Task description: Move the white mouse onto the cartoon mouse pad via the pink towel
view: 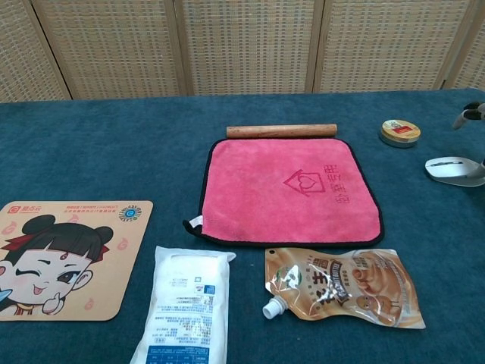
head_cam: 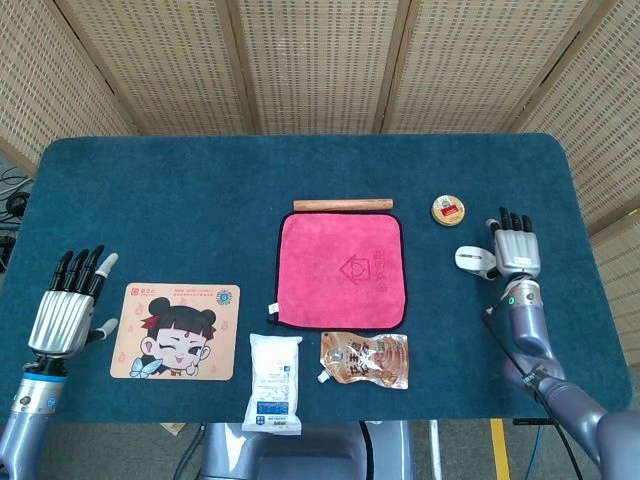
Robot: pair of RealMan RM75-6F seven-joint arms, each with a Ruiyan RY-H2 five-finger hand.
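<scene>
Both hands are spread, holding nothing: the right hand (head_cam: 517, 250) just beside the mouse (head_cam: 472, 259), the left hand (head_cam: 68, 303) beside the pad (head_cam: 176, 331).

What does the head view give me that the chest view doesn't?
Only the head view shows the left hand and nearly all of the right hand. The chest view alone catches just the right hand's fingertips at its edge, and crops the cartoon mouse pad. Both show the white mouse, pink towel, wooden stick, round tin and two pouches.
</scene>
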